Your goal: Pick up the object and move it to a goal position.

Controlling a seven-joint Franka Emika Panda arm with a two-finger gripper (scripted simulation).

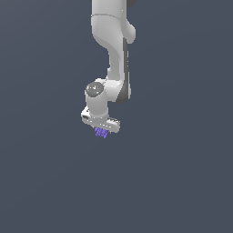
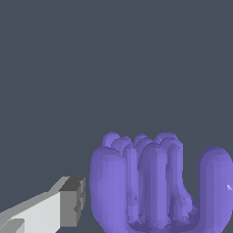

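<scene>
The object is a tiny violet-purple lump with several short prongs, sitting directly under the white gripper in the exterior view. In the wrist view the object fills the space between the jaws, prongs upright. One white finger with a grey pad stands beside it, with a thin strip of background between pad and object. Only a sliver of the other finger shows at the frame's edge, beyond the object. The gripper looks open around the object.
The white arm comes down from the exterior view's top edge. Everything around it is a plain dark grey-blue ground with no other objects, edges or goal marker visible.
</scene>
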